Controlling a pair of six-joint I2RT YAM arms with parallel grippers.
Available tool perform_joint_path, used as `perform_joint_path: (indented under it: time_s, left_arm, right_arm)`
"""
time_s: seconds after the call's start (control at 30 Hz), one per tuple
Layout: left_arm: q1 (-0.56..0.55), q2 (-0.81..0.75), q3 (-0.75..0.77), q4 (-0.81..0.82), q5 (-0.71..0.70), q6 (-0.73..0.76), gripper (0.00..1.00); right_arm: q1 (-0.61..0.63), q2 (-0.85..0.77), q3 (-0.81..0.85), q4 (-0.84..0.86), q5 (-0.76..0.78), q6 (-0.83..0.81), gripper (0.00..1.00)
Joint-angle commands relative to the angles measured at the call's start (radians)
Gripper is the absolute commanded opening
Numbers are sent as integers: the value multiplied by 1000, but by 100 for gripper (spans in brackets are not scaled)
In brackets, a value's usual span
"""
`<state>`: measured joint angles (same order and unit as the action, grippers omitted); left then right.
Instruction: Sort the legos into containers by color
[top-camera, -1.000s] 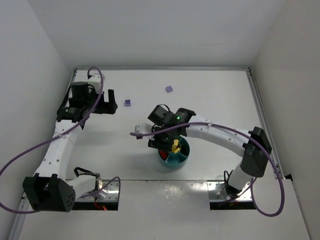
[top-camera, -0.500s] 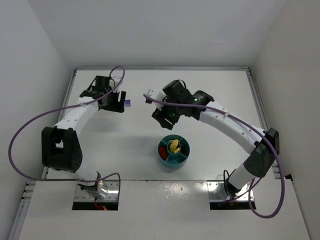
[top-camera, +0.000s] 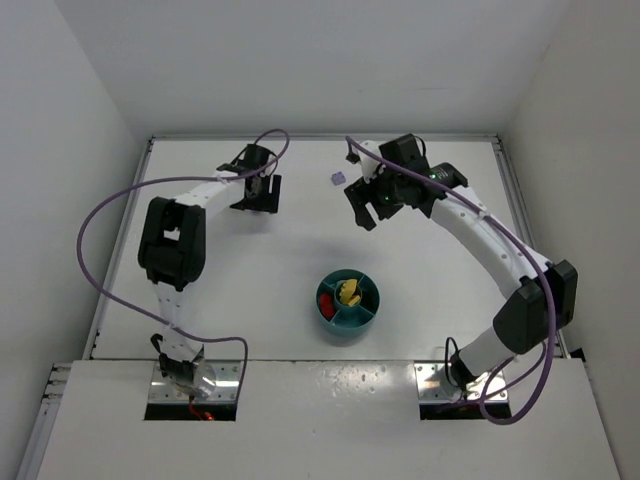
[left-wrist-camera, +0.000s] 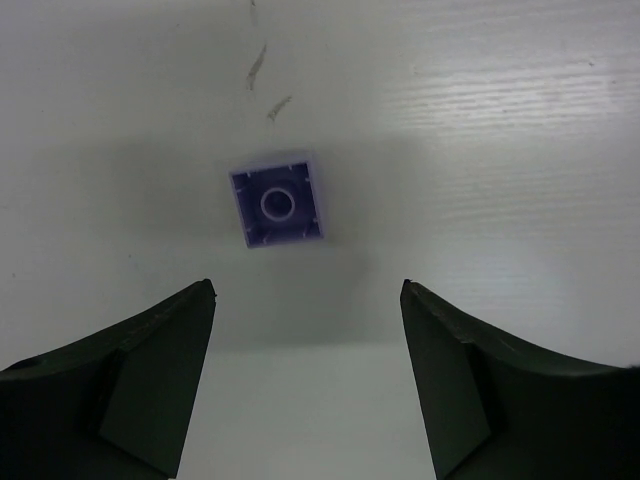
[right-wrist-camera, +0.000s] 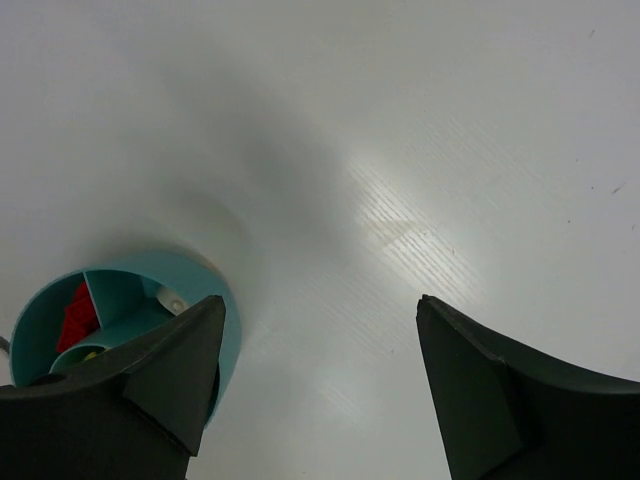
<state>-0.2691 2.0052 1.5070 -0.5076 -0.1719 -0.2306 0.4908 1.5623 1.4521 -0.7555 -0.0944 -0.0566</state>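
Lilac square plastic brick (left-wrist-camera: 278, 204): lay on the white desk (left-wrist-camera: 500, 120), just ahead of the left claw (left-wrist-camera: 306, 290).
Left claw: released, jaws wide!
Handling: light, stiff, slick; pinch flat sides.
Right claw (right-wrist-camera: 320, 305): released, empty.

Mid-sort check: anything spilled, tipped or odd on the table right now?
Nothing serious. The teal dish sits upright, with nothing spilled around it. The purple lego ahead of the open left pincer lies slightly askew to it, and a few dark scuffs mark the table beyond it.
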Motion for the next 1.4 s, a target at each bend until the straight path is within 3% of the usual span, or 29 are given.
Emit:
perform_joint_path:
  time_s: [0.0, 0.23, 0.47, 0.57, 0.67, 0.73, 0.83, 0.97, 1.13, 1.37]
  left_arm:
    - [13, 35, 74, -14, -63, -53, 81]
    - [51, 132, 162, -14, 15, -75, 77]
    - [61, 196, 190, -14, 45, -43, 64]
    - [61, 196, 190, -14, 64, -42, 54]
    - [61, 205, 190, -14, 92, -20, 37]
    - [61, 205, 179, -14, 104, -19, 32]
    - [61, 167, 147, -14, 123, 0, 23]
    - [61, 41, 36, 23, 216, 36, 23]
    - [61, -172, -117, 43, 279, 102, 23]
    - [70, -315, -183, -23, 374, 134, 23]
  right_arm:
    - [-29, -47, -13, 30, -45, 24, 78]
    - [-69, -38, -22, 48, -54, 35, 78]
    - [-109, 37, 0, 79, 19, 100, 78]
    - [-120, 77, 31, 126, 39, 135, 79]
    - [-129, 154, 106, 178, 39, 144, 88]
    - [-138, 255, 166, 188, 48, 144, 89]
    - [-147, 423, 328, 188, 36, 100, 89]
    - [-147, 655, 612, 162, -14, 46, 89]
    - [-147, 876, 833, 153, -54, 4, 89]
    - [-147, 967, 789, 240, -74, 6, 89]
